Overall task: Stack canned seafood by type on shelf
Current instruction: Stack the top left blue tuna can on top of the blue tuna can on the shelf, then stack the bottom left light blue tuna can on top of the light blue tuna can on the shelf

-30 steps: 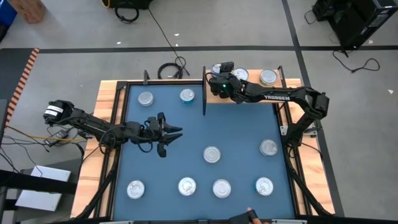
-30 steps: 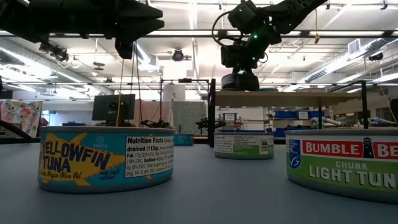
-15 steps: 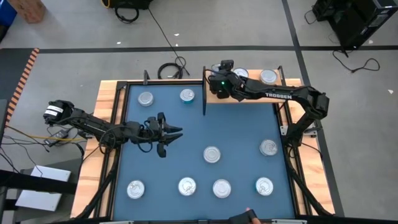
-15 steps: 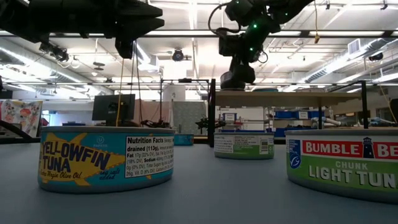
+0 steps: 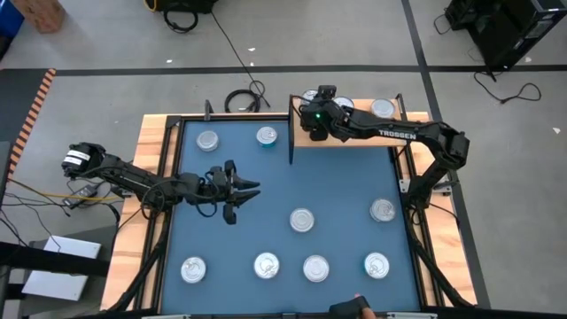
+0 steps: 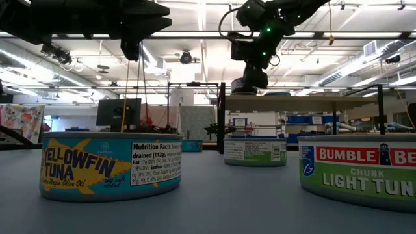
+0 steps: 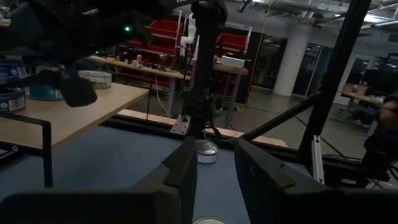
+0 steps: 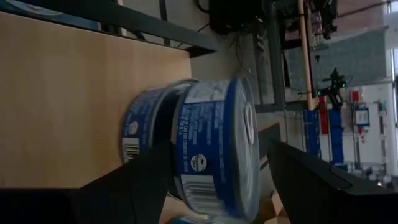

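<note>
A blue-labelled tin (image 8: 205, 146) is stood on the shelf (image 5: 354, 140) near its far left edge, flanked by the right gripper's (image 5: 312, 113) spread jaws. Over open mat (image 5: 345, 190) the left gripper (image 5: 251, 190) is held parted, empty.

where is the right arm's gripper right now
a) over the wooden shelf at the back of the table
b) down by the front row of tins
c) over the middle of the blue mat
a) in the high view the right gripper hangs over the shelf at the table's back edge, at a blue-labelled tin that stands between its jaws.
</note>
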Controlling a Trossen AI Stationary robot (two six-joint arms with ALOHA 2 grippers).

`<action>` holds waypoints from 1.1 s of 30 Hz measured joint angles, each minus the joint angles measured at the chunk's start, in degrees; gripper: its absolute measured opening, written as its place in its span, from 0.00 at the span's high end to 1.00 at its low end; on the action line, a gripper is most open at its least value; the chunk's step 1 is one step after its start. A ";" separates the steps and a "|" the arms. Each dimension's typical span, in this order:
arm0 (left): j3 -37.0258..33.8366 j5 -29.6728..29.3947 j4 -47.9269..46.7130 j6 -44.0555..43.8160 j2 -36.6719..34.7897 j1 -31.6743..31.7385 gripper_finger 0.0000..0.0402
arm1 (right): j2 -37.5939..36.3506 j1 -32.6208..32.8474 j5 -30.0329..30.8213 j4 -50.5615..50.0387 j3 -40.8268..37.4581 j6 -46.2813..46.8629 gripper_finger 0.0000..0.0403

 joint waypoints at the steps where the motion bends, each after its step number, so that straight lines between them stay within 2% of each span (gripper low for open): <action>1: 0.00 0.00 0.00 0.00 0.02 0.00 0.73 | 0.00 -0.12 0.04 -0.01 0.00 0.60 0.34; 23: 0.00 0.00 -0.02 0.00 0.00 0.00 0.73 | 0.01 -0.35 -4.41 -1.97 0.15 8.35 0.34; 28: 0.00 0.07 -0.02 0.00 0.01 0.00 0.73 | 0.02 -0.01 -4.45 -2.45 2.57 9.03 0.34; 33: 0.00 1.27 -0.03 0.01 0.00 0.00 0.73 | 0.02 2.09 -4.62 -7.78 6.95 11.40 0.36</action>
